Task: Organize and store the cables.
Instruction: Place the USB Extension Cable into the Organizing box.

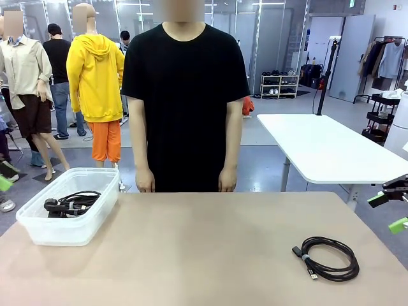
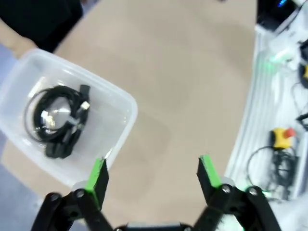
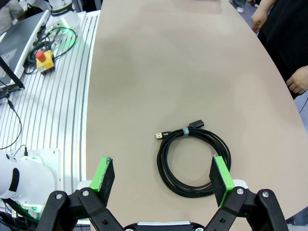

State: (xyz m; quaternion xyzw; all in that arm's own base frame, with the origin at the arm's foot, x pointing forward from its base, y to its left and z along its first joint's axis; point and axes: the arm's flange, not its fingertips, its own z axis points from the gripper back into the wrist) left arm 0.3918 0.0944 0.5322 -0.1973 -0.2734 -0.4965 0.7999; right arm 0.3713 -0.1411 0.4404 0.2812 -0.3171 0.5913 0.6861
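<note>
i judge it partly done: coiled cables already sit in the clear bin at lower left, one coiled cable remains on the table at lower right, and my left gripper and right gripper both have jaws spread and empty.

Looks like an open robotics lab or test hall: beige worktable in front, white table at two o'clock, shoe shelf at one o'clock, red emergency-stop button on a slotted aluminium base.

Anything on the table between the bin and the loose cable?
Nothing. In the front view, the stretch of table between the bin and the loose cable is bare tabletop.
</note>
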